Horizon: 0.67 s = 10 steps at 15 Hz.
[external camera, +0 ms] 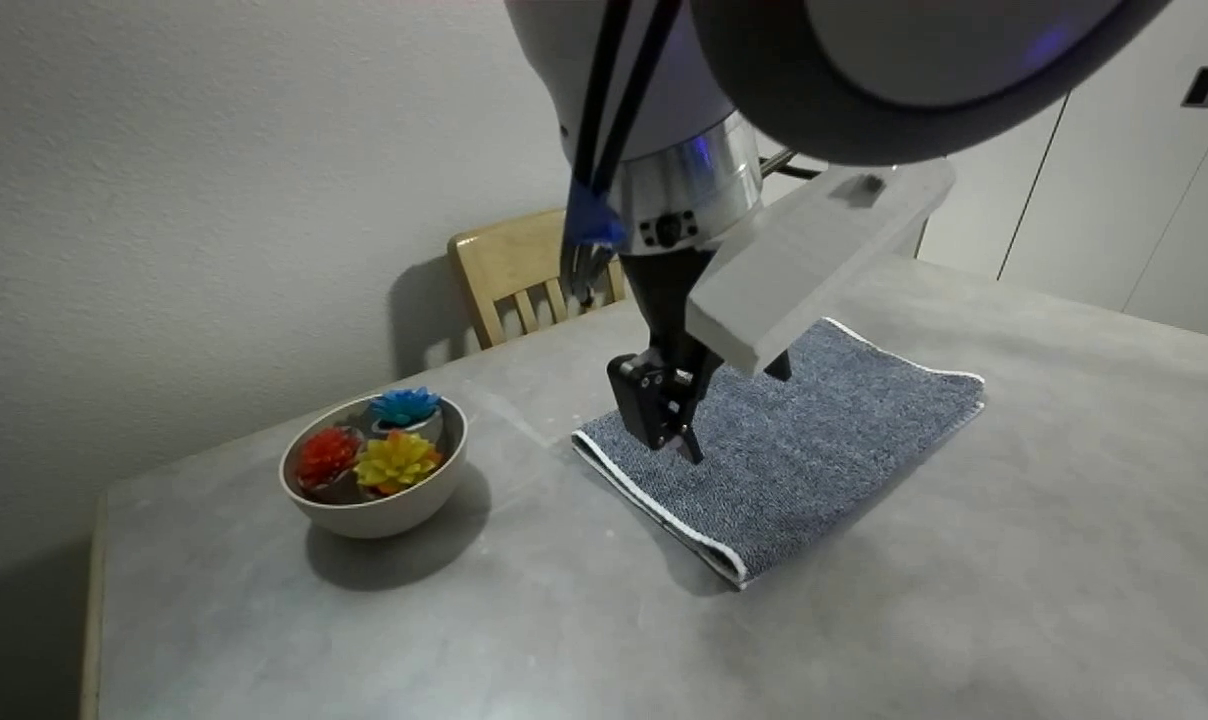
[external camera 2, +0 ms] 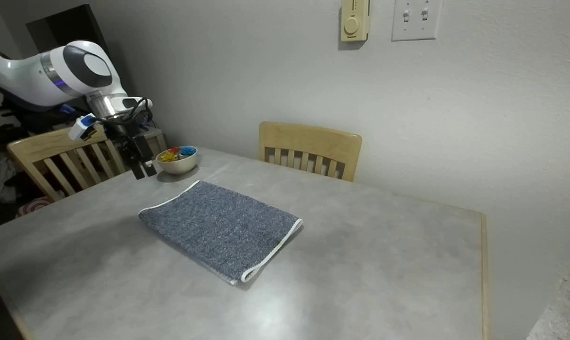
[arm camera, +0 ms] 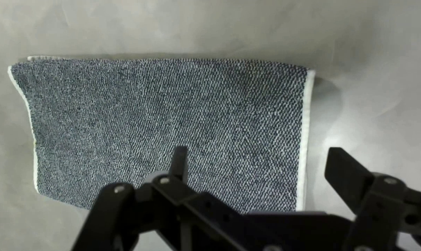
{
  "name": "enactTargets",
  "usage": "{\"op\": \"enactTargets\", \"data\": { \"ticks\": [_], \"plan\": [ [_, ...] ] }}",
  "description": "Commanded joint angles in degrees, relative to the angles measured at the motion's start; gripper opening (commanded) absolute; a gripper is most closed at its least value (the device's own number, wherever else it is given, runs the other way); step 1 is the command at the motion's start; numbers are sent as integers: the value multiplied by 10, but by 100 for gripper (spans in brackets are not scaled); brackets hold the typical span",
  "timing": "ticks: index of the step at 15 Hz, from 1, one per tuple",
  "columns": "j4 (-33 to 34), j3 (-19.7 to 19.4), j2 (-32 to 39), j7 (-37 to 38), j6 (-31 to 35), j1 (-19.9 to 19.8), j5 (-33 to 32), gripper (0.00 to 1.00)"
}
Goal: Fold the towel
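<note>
The blue-grey towel [external camera: 814, 430] lies on the grey table, in both exterior views [external camera 2: 223, 226] and in the wrist view [arm camera: 196, 122]. It is doubled over, with two layers of white edging showing at one end. Pale stripes are not visible. My gripper [arm camera: 258, 153] is open with nothing between its fingers. In the wrist view one finger stands over the cloth and the other beyond its white edge. In an exterior view the gripper [external camera: 734, 408] hangs in front of the towel and hides part of it. In an exterior view the gripper [external camera 2: 145, 174] is in the air, apart from the towel.
A white bowl [external camera: 374, 518] with red, yellow and blue artificial plants stands on the table [external camera: 564, 640] near the wall, also in an exterior view [external camera 2: 179, 165]. Wooden chairs [external camera 2: 308, 137] stand at the table's edges. A wall runs along the table's far side.
</note>
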Motion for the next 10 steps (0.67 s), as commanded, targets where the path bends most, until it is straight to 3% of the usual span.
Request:
{"op": "enactTargets", "data": {
  "ticks": [1, 10],
  "plan": [
    [20, -13, 39, 4, 7, 13, -1, 100],
    [120, -13, 134, -103, -1, 16, 9, 100]
  ]
}}
